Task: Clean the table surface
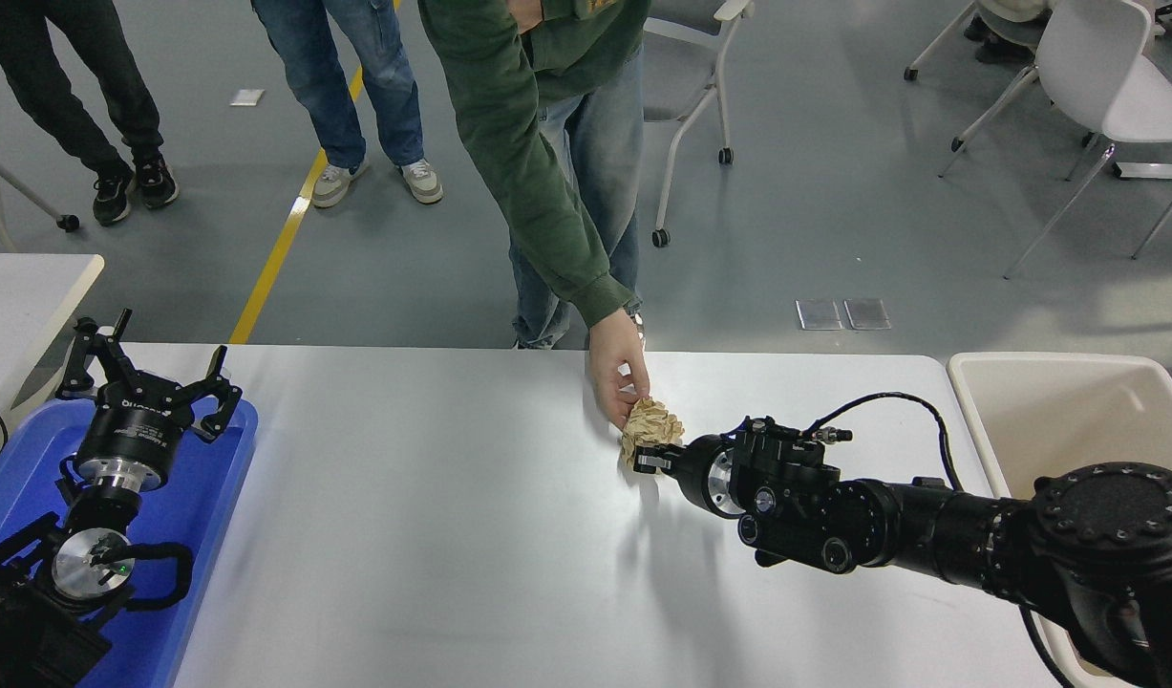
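A person's hand (pixel 616 368) held a crumpled tan paper wad (pixel 650 425) on the wide matte white table surface (pixel 414 516), seemingly offering it; the right black gripper (pixel 649 461) touched it, grip state unclear.

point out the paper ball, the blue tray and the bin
paper ball (pixel 650 425): head view, on its crumpled brown middle, just below the person's fingers
blue tray (pixel 203 497): head view, on a bare part of its floor, right of the left arm
bin (pixel 1073 420): head view, on its beige inner wall
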`<state>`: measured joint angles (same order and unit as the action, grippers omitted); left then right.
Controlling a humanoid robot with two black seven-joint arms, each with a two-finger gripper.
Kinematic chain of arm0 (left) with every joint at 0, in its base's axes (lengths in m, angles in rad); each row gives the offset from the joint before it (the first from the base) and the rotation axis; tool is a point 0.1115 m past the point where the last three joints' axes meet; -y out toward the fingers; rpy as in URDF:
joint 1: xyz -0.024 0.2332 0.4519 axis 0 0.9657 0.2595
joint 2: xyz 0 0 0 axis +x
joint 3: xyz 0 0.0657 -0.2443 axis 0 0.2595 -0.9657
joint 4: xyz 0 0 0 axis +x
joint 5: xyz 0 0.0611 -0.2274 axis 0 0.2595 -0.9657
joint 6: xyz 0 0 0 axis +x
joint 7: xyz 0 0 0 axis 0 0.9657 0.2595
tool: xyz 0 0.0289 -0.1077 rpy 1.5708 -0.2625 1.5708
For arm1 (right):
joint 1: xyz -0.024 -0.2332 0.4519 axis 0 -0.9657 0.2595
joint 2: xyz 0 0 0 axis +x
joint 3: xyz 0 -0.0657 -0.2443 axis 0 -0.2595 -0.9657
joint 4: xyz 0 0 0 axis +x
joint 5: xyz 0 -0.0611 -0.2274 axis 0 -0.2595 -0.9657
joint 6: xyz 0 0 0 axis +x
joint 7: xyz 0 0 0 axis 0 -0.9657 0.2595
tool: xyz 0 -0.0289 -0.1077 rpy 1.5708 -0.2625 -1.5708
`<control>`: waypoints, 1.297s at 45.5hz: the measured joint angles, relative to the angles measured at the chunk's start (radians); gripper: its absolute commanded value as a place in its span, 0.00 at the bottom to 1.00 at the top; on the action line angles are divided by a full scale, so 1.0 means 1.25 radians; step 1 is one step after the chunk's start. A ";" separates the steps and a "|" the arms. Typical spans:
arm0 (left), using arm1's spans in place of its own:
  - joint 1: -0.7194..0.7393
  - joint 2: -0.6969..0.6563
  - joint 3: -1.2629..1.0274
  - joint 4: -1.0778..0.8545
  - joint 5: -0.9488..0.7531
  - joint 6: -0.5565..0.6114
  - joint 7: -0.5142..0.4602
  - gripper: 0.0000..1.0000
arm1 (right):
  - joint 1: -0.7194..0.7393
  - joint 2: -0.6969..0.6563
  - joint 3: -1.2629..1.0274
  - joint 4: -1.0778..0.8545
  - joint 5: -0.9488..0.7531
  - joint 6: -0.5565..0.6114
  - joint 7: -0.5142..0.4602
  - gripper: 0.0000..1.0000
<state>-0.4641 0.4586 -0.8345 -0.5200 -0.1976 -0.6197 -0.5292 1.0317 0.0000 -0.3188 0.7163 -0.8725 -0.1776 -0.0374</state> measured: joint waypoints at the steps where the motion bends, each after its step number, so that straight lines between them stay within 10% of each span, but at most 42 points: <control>1: 0.000 0.000 0.000 0.000 0.000 0.000 0.000 1.00 | 0.002 0.000 0.000 0.002 0.001 0.002 0.002 0.00; 25: 0.000 0.000 0.000 0.000 0.000 0.000 0.000 1.00 | 0.064 -0.060 0.034 0.143 0.034 0.054 0.019 0.00; 59: 0.000 0.000 0.000 0.000 0.000 0.000 0.000 1.00 | 0.199 -0.613 0.083 0.617 0.060 0.108 0.026 0.00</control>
<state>-0.4635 0.4586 -0.8345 -0.5199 -0.1979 -0.6197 -0.5292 1.2806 -0.7662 -0.2148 1.4871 -0.7980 -0.0422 -0.0047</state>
